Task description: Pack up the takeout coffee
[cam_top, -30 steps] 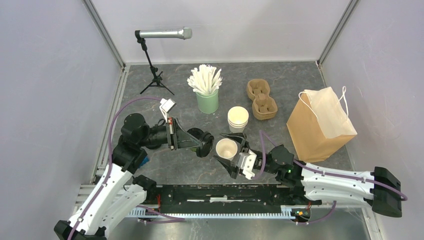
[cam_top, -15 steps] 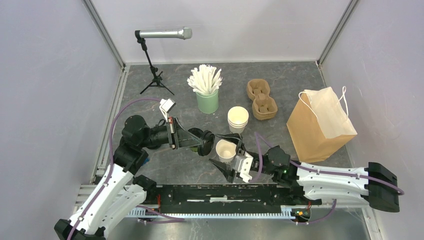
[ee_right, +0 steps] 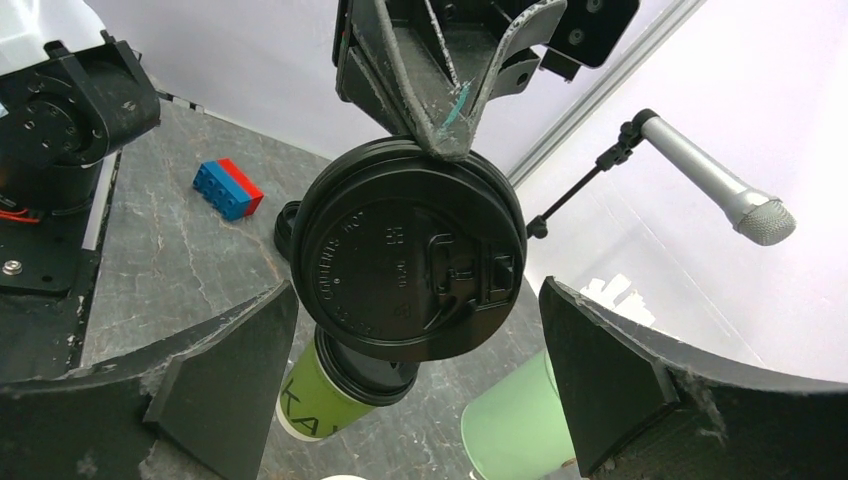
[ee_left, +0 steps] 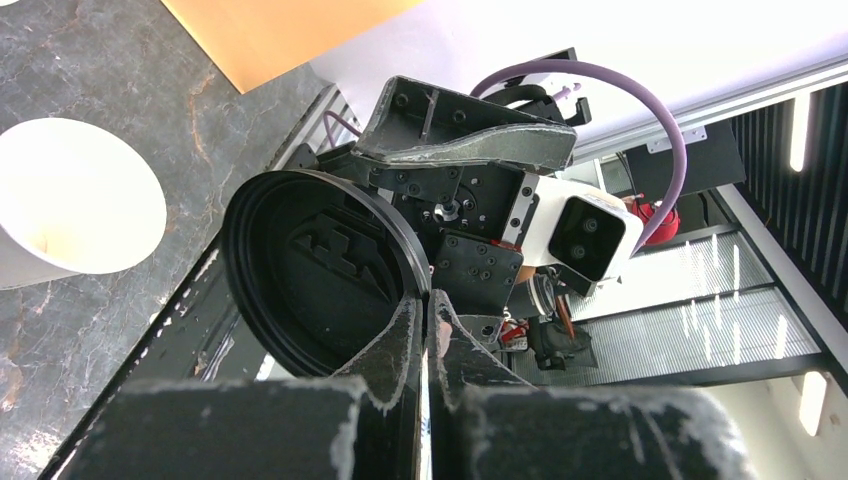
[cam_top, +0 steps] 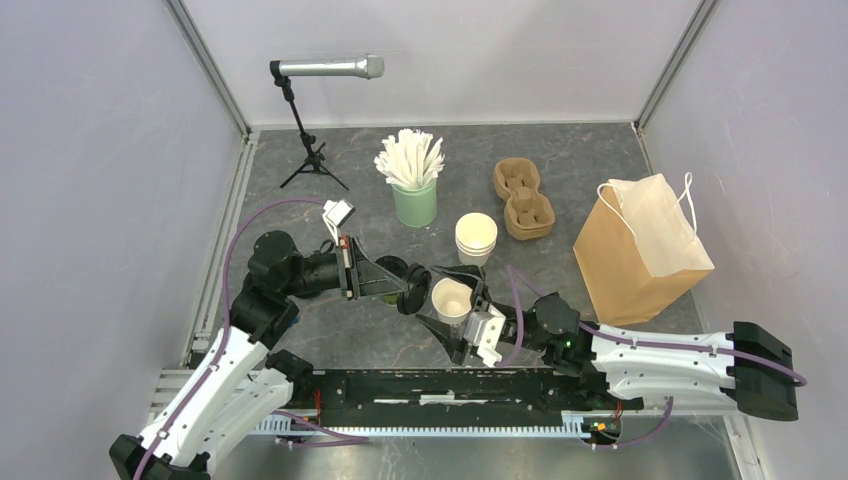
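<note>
My left gripper point(cam_top: 408, 285) is shut on the rim of a round black lid point(cam_top: 413, 288), held on edge just left of a lidless white paper cup point(cam_top: 452, 298). In the left wrist view the lid point(ee_left: 320, 270) is pinched between my fingers and the cup point(ee_left: 70, 210) stands at the left. My right gripper point(cam_top: 455, 305) is open, facing the black lid, well above the white cup. In the right wrist view the lid point(ee_right: 410, 265) hangs in front of the open jaws, with an olive-green lidded cup point(ee_right: 320, 405) standing behind it. The olive-green cup is partly hidden in the top view.
A stack of cream cups point(cam_top: 476, 238), a mint-green cup of white sticks point(cam_top: 414, 195), a pulp cup carrier point(cam_top: 523, 198) and a brown paper bag point(cam_top: 640, 250) stand behind. A microphone on a stand point(cam_top: 310, 110) is at the back left. A blue and red brick point(ee_right: 228, 187) lies left.
My left gripper has barely moved the lid. My right gripper has shifted slightly left toward the lid.
</note>
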You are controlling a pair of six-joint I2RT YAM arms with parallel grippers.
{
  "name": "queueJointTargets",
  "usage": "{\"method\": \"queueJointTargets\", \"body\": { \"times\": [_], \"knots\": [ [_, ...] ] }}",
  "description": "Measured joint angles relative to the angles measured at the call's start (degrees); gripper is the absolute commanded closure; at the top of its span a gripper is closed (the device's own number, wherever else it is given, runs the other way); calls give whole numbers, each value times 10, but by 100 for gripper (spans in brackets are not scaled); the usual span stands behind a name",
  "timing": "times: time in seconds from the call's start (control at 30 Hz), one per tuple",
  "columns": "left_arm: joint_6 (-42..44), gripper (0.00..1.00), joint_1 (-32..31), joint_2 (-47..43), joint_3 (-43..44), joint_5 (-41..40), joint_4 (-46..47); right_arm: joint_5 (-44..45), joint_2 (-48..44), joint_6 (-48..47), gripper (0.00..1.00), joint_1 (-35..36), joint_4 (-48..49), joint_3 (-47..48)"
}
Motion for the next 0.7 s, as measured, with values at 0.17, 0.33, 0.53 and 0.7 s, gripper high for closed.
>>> {"method": "queueJointTargets", "body": {
  "times": [0.17,0.33,0.53,0.7],
  "knots": [
    [0,98,-1,3,0,0,0,4,3,-5,2,3,4,0],
    [0,98,-4,4,0,0,0,4,12,-9,2,3,3,0],
    [0,98,-4,7,0,1,0,4,18,-13,13,5,3,2],
    [0,98,-6,8,0,2,0,4,18,-14,18,5,5,2]
  ]
}}
